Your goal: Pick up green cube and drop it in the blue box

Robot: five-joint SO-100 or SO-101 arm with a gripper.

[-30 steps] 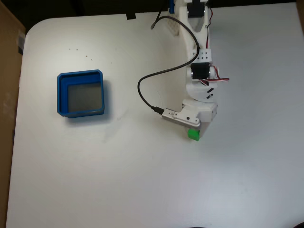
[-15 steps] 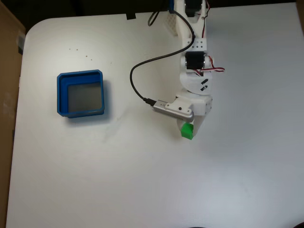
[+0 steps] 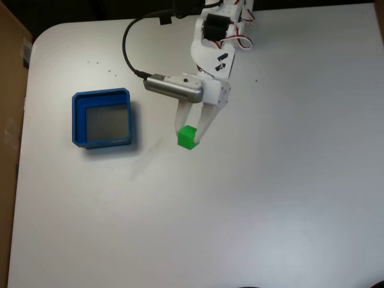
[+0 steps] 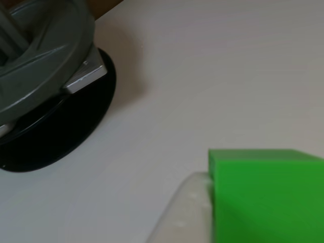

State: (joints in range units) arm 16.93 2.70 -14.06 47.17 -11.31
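Note:
The green cube (image 3: 187,137) hangs above the white table, pinched between the white fingers of my gripper (image 3: 188,135), which is shut on it. It is to the right of the blue box (image 3: 103,118), roughly a box width away from its right wall. The box sits at the left of the fixed view, its grey floor bare. In the other view the green cube (image 4: 266,195) looms at the lower right, pressed against a white finger (image 4: 185,215).
A black cable (image 3: 133,42) loops from the arm to the silver camera module (image 3: 174,87) on the wrist. A brown board (image 3: 11,108) borders the table's left edge. A grey and black round base (image 4: 48,91) stands on the table in the other view.
The arm has swung left and toward the back of the table, carrying the green cube from the middle right toward the blue box. The cube has stayed in the shut gripper.

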